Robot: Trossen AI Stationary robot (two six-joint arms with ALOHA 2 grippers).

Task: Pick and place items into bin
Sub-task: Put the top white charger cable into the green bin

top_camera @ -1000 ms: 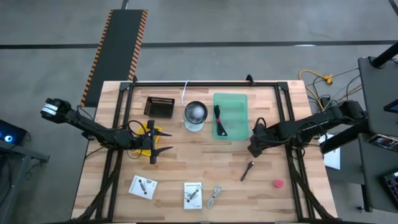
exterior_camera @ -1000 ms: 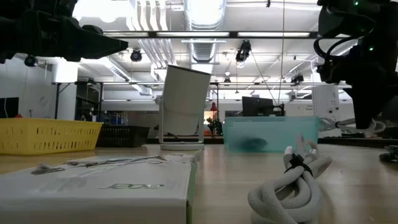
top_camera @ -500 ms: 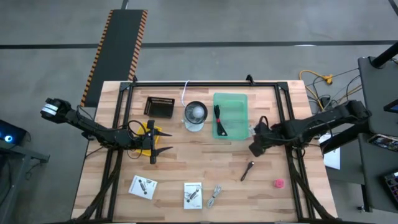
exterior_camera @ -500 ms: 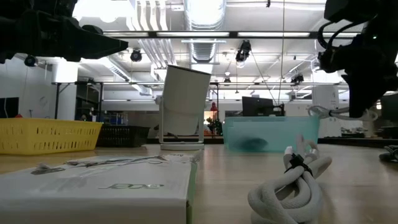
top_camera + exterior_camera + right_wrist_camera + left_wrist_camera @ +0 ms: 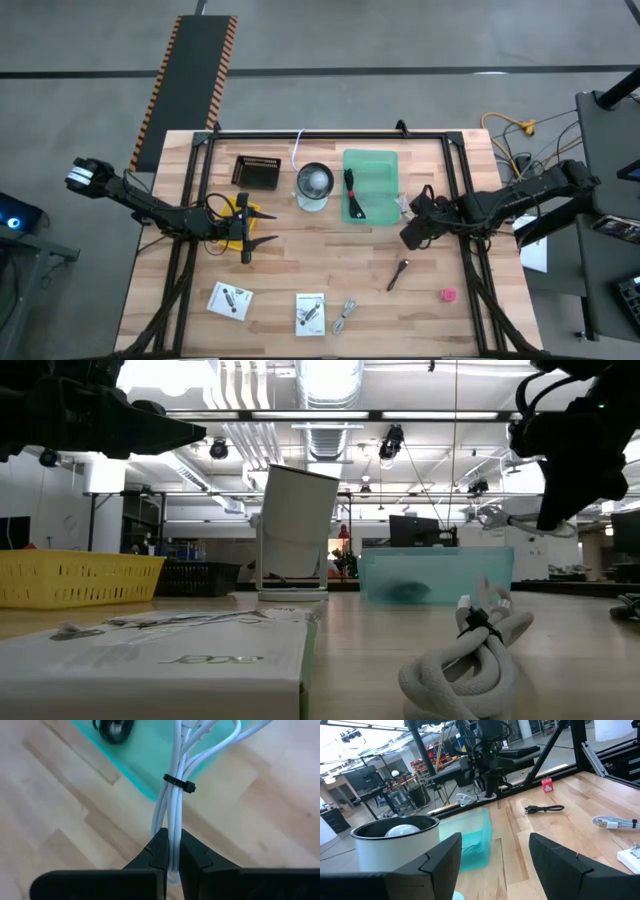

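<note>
My right gripper (image 5: 410, 236) (image 5: 170, 842) is shut on a white cable bundle (image 5: 176, 795) tied with a black strap, just right of the teal bin (image 5: 370, 186). In the low view it hangs high at the right (image 5: 560, 480), above the bin (image 5: 435, 575). A black-and-red coiled cable (image 5: 352, 190) lies inside the bin. On the wood lie a small bundled black cable, a pink-red lump (image 5: 448, 295), a silver-grey cable (image 5: 345, 315) and two white cards (image 5: 230, 300) (image 5: 310, 313). My left gripper (image 5: 252, 228) waits open, left of centre. My right gripper pinches the white cable bundle near one end (image 5: 172, 837), several strands together between the two fingers. The strands run along the fingers and stick out past the tips, over the bin's corner. The bundle (image 5: 500, 518) is lifted clear of the table.
A white cylinder (image 5: 314, 187) stands left of the bin, with a black basket (image 5: 256, 172) beyond it and a yellow object (image 5: 238, 208) by my left gripper. A black frame (image 5: 330, 133) runs around the table's far and side edges.
My right gripper has risen, staying shut on the white cable bundle. The bundle has come up with it and now shows above the bin's rim in the low view.
</note>
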